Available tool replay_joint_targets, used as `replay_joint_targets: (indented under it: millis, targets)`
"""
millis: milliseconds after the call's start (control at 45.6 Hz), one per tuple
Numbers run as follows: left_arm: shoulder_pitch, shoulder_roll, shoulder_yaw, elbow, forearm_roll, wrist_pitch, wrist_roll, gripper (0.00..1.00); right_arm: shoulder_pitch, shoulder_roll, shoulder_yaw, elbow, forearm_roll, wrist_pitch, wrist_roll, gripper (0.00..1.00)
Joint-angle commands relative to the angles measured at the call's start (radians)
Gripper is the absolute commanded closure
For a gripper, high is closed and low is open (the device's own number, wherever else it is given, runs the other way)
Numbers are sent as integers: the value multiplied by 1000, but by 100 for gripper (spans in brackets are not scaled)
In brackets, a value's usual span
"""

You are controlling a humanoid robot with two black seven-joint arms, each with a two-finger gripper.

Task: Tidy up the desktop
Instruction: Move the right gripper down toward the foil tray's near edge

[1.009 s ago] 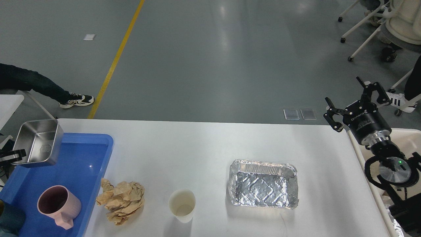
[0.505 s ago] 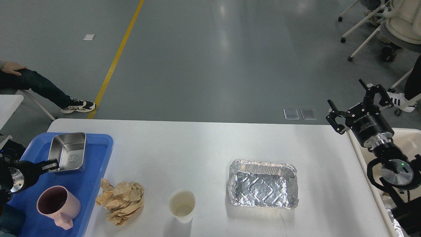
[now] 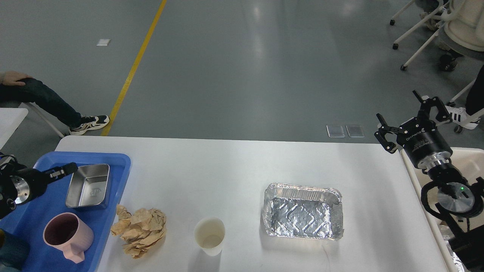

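Observation:
The white desktop (image 3: pixel 227 166) holds a crumpled brown paper ball (image 3: pixel 140 230), a white paper cup (image 3: pixel 209 235) and an empty foil tray (image 3: pixel 302 211) along its near side. A steel container (image 3: pixel 89 186) lies flat in the blue tray (image 3: pixel 119 160) at the left, with a pink mug (image 3: pixel 68 236) nearer to me. My left gripper (image 3: pixel 62 170) is just left of the steel container, apart from it, open and empty. My right gripper (image 3: pixel 406 121) is open and empty, held high off the table's far right corner.
A cream bin (image 3: pixel 470 162) stands against the table's right edge under my right arm. A seated person's leg and shoe (image 3: pixel 89 121) are beyond the far left corner. Chair legs (image 3: pixel 412 34) stand at the back right.
My left gripper brought the steel container down and right into the blue tray, let it go and drew back to its left. My right gripper has hardly moved.

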State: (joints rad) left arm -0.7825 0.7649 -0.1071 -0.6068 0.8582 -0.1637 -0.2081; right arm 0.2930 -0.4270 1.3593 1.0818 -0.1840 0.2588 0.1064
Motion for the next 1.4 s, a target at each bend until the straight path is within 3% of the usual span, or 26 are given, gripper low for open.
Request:
replay_joint_targets:
  millis: [0, 110, 241, 395, 527, 724, 900, 1097, 1383]
  targets:
    - [-14, 42, -195, -13, -200, -112, 4, 3, 5, -1, -6, 3, 0, -3, -1, 0]
    - [0, 85, -335, -103, -294, -135, 30, 3, 8, -4, -14, 1, -6, -4, -2, 0]
    - [66, 142, -385, -319, -370, -109, 78, 3, 12, -4, -42, 0, -69, -18, -4, 0]
    - [172, 136, -468, -559, -501, 38, 76, 3, 12, -10, -43, 0, -176, -24, -10, 0]
    - [296, 44, -601, -657, -551, 87, 72, 3, 12, -15, -49, 1, -279, -21, -7, 0]
    - [552, -188, -982, -706, -551, 99, 72, 3, 15, -76, -57, 7, -532, -13, 1, 0]
    - [710, -386, -1233, -712, -550, 75, 69, 3, 18, -277, -140, 49, -770, 73, 1, 0]
    - [778, -504, -1375, -712, -551, -2, 49, 3, 49, -409, -282, 73, -916, 76, -1, 0]
    - [789, -523, -1367, -702, -550, 0, 56, 3, 66, -725, -525, 342, -1157, 79, 12, 0]
